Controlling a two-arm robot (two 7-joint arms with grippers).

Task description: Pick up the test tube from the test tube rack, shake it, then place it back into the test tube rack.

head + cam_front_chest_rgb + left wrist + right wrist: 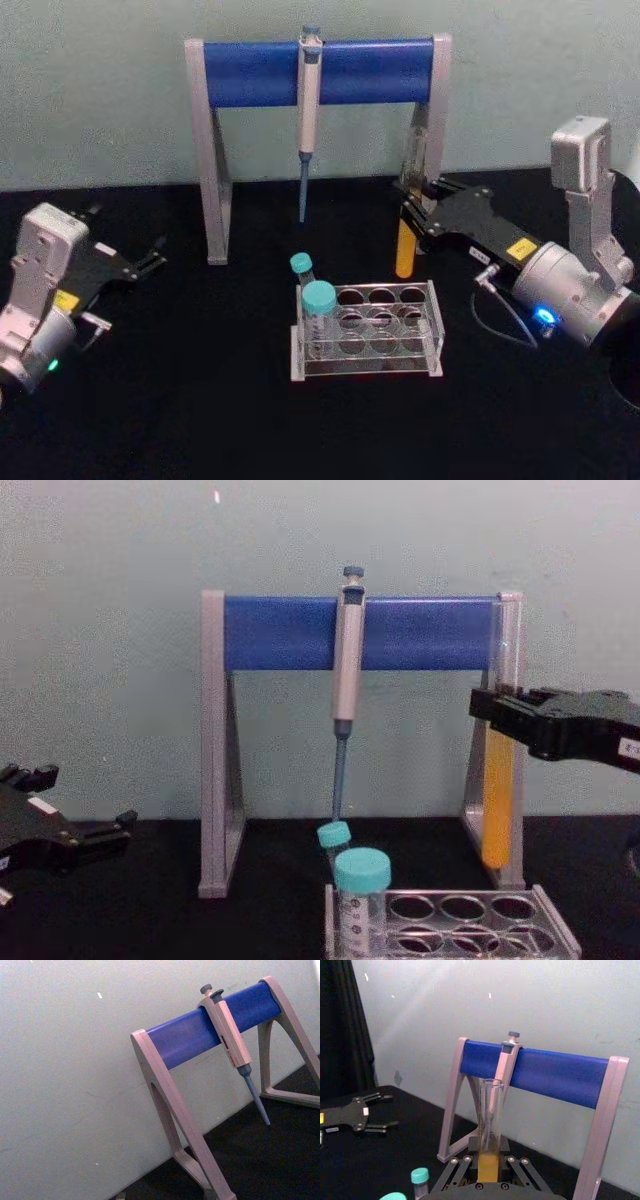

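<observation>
Right hand [406, 198] is closed on the test tube [405, 252], gripping the glass just above the orange liquid. The tube is upright, its open mouth above the fingers and its round bottom hanging below them. It is clear of the rack [366, 369], which sits on the worktop below the hand and a little toward me.

Left hand [130, 230] is parked far across the worktop from the right hand, fingers spread, holding nothing.

I read this as the shake step: the tube is out and lifted, not yet returned.

How I'd run it:
- There is no cap, and the liquid fills roughly the lower half. I'd use short, quick side-to-side wrist flicks and hold the tube near vertical. Tipping the mouth down risks a spill.
- The stand [320, 70] is close behind the hand, and its right leg lines up with the tube in the chest view. I can't tell how big the gap is, so I'd draw the hand toward me before shaking, and I wouldn't swing backward.
- The grip is on smooth glass. I'd hold the squeeze steady and watch the right wrist view for the tube sliding between the fingers.

For the return, the empty holes lie below the hand. The two teal-capped tubes [318, 297] stand at the rack's far end from the hand, so I'd choose a near hole, line the round bottom up directly over it and come straight down.
</observation>
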